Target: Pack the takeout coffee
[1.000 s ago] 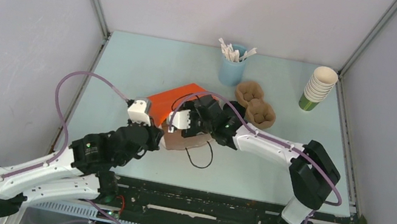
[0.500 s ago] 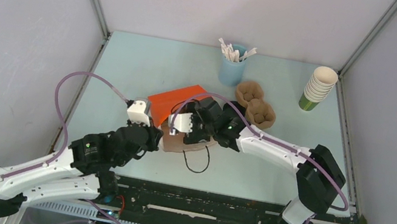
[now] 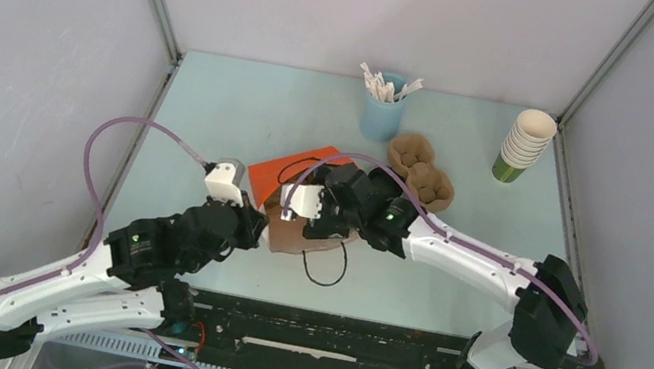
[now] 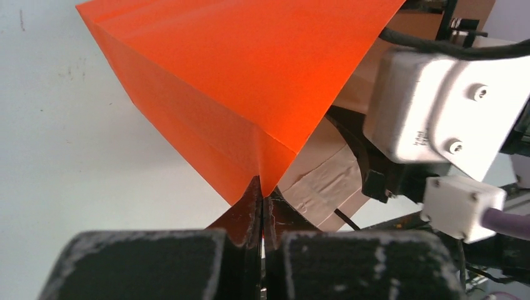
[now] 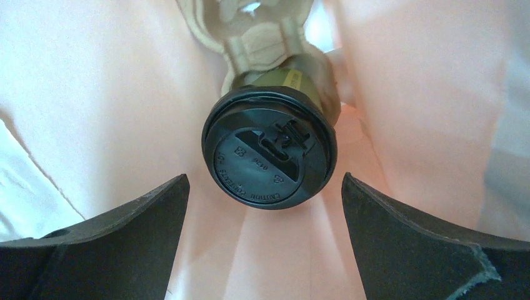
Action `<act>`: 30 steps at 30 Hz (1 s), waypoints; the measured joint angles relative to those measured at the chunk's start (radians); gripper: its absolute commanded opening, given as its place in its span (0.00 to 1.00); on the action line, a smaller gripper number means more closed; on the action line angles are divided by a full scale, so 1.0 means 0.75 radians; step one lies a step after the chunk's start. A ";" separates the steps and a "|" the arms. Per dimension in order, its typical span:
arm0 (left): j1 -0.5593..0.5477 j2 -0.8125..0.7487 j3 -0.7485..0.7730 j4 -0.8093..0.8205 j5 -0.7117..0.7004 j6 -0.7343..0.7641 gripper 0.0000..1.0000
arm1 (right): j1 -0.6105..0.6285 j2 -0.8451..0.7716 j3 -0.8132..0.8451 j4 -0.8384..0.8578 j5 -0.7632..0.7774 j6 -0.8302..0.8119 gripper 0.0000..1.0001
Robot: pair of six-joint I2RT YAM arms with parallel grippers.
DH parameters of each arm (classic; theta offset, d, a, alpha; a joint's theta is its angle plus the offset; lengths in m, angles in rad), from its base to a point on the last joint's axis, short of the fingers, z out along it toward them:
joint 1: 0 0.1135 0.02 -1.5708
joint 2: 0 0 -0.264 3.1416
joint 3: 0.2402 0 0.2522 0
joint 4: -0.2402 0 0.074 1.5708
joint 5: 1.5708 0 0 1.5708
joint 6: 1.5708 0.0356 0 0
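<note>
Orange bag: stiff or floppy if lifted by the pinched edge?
Probably floppy: the orange bag is thin creased paper, pinched at one edge by the left gripper. Likely heavy at one end, since the takeout coffee sits inside in a carrier.

Pale table [image 3: 215, 104]: orange bag [image 3: 287, 169] centre; blue holder [image 3: 380, 118], brown carriers [image 3: 421, 173], cup stack [image 3: 523, 146] at back

- On the black lid of the takeout coffee [image 5: 269, 149], raised letters curve along the near edge, upside down. The first word looks like "CAUTION"; the rest is too small to read.
- A yellow label [image 5: 292, 79] on the cup wall shows nothing legible.
</note>
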 measured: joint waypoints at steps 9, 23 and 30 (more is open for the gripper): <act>0.000 -0.005 0.031 -0.023 0.054 -0.043 0.00 | 0.060 -0.116 0.000 -0.077 0.024 0.099 0.99; 0.000 0.014 0.050 -0.035 0.107 -0.069 0.00 | 0.045 -0.131 0.000 -0.065 0.042 0.228 0.56; 0.000 0.016 0.065 -0.052 0.131 -0.077 0.00 | 0.027 -0.059 0.000 0.028 0.038 0.227 0.52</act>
